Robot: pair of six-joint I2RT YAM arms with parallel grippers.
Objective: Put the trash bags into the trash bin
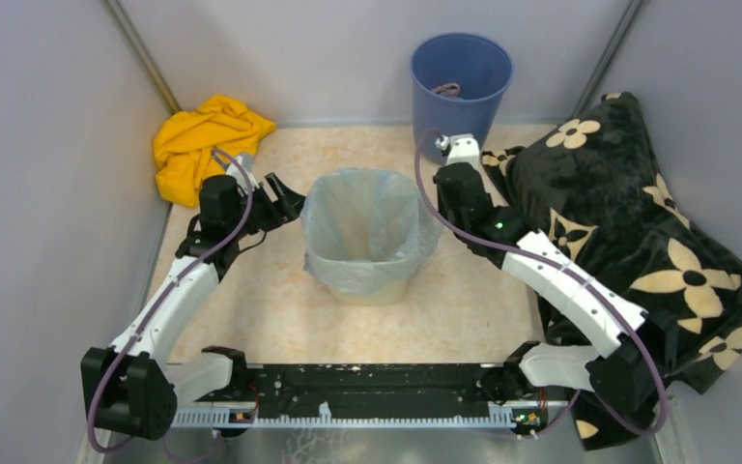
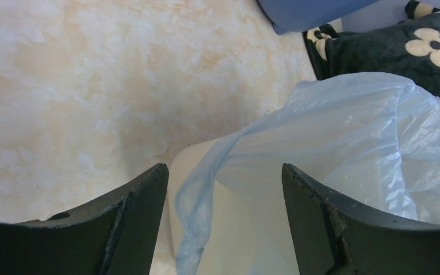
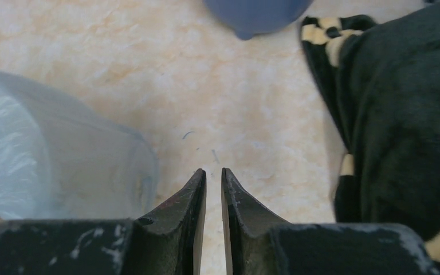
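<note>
On marbled tabletop point(image 1: 251, 319), trash bin point(image 1: 372, 294), grey walls point(image 1: 48, 193)

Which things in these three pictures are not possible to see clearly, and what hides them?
1. Top view: the inside bottom of the trash bin, covered by the trash bag and its folds.
2. Top view: the small dark item in the blue bucket, too small to name.
3. Top view: the fingers of the right gripper, hidden under its own wrist.
4. Left wrist view: the bin's base, cut off by the lower edge.

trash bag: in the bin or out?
In. The trash bag lines the trash bin, its mouth spread open and its edge draped over the rim.
</note>
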